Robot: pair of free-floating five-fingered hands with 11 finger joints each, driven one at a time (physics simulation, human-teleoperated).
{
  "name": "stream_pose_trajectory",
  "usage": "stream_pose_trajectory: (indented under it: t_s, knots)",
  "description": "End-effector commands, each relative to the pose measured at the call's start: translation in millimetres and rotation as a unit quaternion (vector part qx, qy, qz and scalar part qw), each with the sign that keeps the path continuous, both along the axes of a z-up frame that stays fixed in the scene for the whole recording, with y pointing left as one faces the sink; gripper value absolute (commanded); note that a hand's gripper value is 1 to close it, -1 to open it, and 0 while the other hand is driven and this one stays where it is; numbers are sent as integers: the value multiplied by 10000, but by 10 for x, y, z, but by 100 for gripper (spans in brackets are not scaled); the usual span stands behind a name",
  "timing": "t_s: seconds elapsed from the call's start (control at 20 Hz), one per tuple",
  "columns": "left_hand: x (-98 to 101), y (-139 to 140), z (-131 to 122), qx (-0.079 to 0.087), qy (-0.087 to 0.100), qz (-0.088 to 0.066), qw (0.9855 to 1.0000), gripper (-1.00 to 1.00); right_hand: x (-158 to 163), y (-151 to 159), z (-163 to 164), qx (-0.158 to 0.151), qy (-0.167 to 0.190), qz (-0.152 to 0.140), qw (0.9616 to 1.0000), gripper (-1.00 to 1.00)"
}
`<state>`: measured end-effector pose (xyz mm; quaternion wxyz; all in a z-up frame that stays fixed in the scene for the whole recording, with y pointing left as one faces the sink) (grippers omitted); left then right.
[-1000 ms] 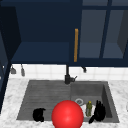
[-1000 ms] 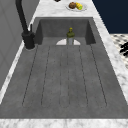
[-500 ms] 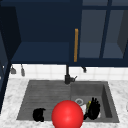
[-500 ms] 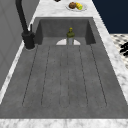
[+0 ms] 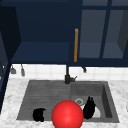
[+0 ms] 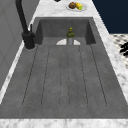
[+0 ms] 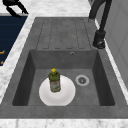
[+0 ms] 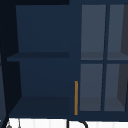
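A big red ball [image 5: 67, 115] shows low in the front view, over the sink's front edge and between the two hands. My left hand [image 5: 38, 115] hangs left of it by the drainboard's front corner, fingers loosely bent and holding nothing; it floats off the counter's front edge [image 7: 13, 7]. My right hand [image 5: 88, 108] is right of the ball, fingers straight and pointing up, in front of the basin; it is out past the counter's edge [image 6: 124, 48]. A green bottle [image 7: 54, 80] stands upright on a white plate [image 7: 66, 96] in the basin.
The black faucet [image 5: 67, 77] rises behind the sink [image 7: 23, 75], with the drain [image 7: 82, 80] to the plate's side. A ribbed drainboard [image 6: 65, 77] fills the sink's left half. A plate of fruit [image 6: 76, 5] sits on the counter. Above is a blue cabinet with an orange handle [image 5: 76, 45].
My right hand has drifted left in the front view and now covers the bottle there. The left hand, ball and bottle have not moved.
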<state>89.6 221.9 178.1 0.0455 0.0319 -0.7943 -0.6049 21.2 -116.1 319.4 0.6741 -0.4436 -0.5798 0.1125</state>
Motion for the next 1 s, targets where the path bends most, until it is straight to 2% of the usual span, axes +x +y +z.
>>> stream_pose_trajectory:
  t_s: [0.0, 0.4, 0.65, 0.95]
  knots:
    - [0, 0, 0, 0, 0, 0, 10000, 0, 0, 138, 0, 622, -269, -94, 9977, -100]
    - [0, 0, 0, 0, 0, 0, 10000, 0, 1, 392, 36, 1116, -434, -236, 9925, -100]
    - [0, 0, 0, 0, 0, 0, 10000, 0, 10, 441, 267, 1020, -476, -291, 9932, -100]
    - [0, 0, 0, 0, 0, 0, 10000, 0, 3, 595, 403, 1226, -748, -664, 9874, -100]
